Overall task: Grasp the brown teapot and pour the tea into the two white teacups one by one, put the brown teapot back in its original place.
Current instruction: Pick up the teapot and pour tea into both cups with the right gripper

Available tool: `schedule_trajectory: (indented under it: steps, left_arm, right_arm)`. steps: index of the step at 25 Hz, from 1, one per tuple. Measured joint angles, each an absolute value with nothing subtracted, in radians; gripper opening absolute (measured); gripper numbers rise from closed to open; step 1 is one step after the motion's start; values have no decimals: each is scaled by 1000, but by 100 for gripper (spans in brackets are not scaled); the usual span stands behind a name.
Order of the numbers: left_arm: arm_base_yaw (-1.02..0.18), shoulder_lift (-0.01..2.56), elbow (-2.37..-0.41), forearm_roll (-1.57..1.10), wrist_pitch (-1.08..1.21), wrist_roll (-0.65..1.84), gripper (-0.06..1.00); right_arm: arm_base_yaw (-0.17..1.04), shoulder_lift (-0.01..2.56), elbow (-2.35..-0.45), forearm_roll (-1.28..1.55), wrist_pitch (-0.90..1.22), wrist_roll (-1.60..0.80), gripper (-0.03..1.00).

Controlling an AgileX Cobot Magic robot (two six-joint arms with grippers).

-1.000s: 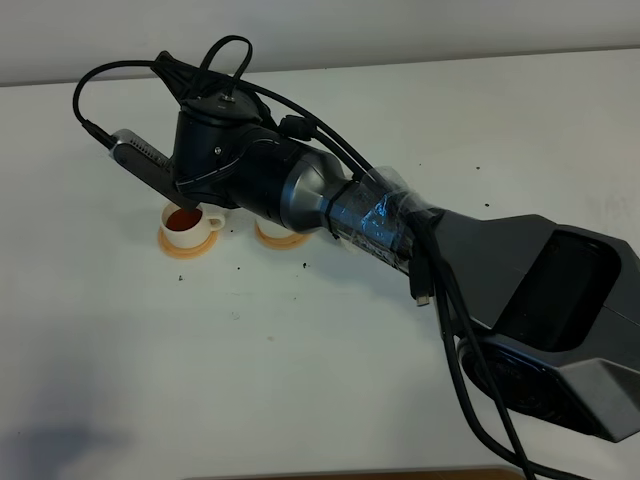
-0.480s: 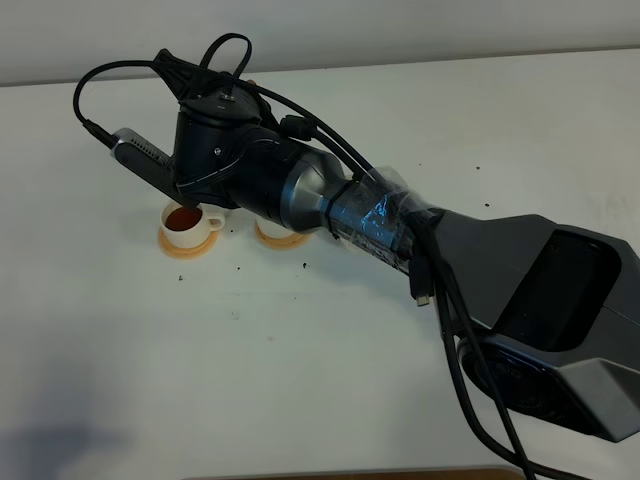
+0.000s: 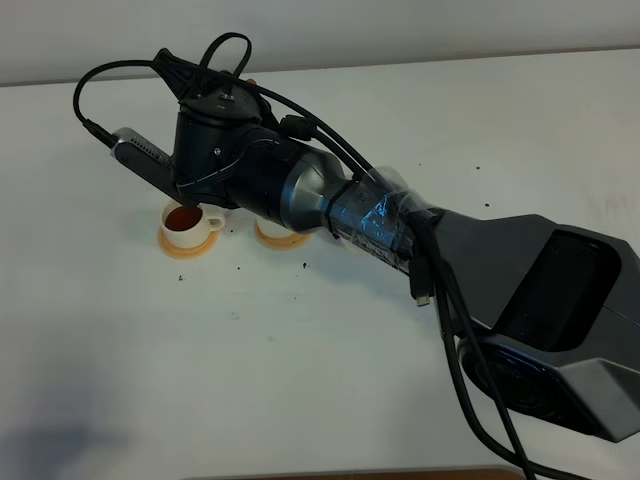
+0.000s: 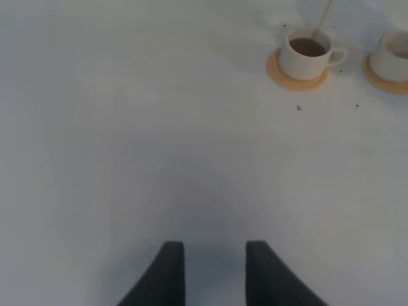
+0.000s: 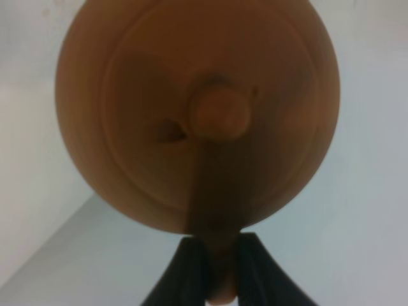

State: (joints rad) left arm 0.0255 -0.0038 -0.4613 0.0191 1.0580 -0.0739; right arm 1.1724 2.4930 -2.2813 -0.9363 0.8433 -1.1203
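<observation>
The right end effector (image 5: pixel 220 271) is closed on the handle of the teapot (image 5: pixel 197 95), and the lid side faces the wrist camera. In the high view the arm hides the teapot, which seems to hang above one cup (image 4: pixel 307 53). This cup stands on a coaster (image 4: pixel 280 71) and holds brown tea; a thin stream (image 4: pixel 325 19) falls into it. The second cup (image 4: pixel 396 56) stands near it on its own coaster. The left end effector (image 4: pixel 213 255) is open and empty, over the bench (image 4: pixel 127 127).

brown teapot (image 5: pixel 197 115): one
white teacups (image 4: pixel 307 54): two, the second (image 4: pixel 396 56) cut off at the edge, probably alike
orange coasters (image 4: pixel 275 69): two
</observation>
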Motion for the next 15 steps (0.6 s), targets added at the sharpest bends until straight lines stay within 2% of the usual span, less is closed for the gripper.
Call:
schedule_trajectory:
  steps: [15]
  left_arm:
    - [25, -4, -461, 19, 1058, -74, 28]
  right_arm:
    - [1172, 2493, -2281, -810, 877, -1037, 14]
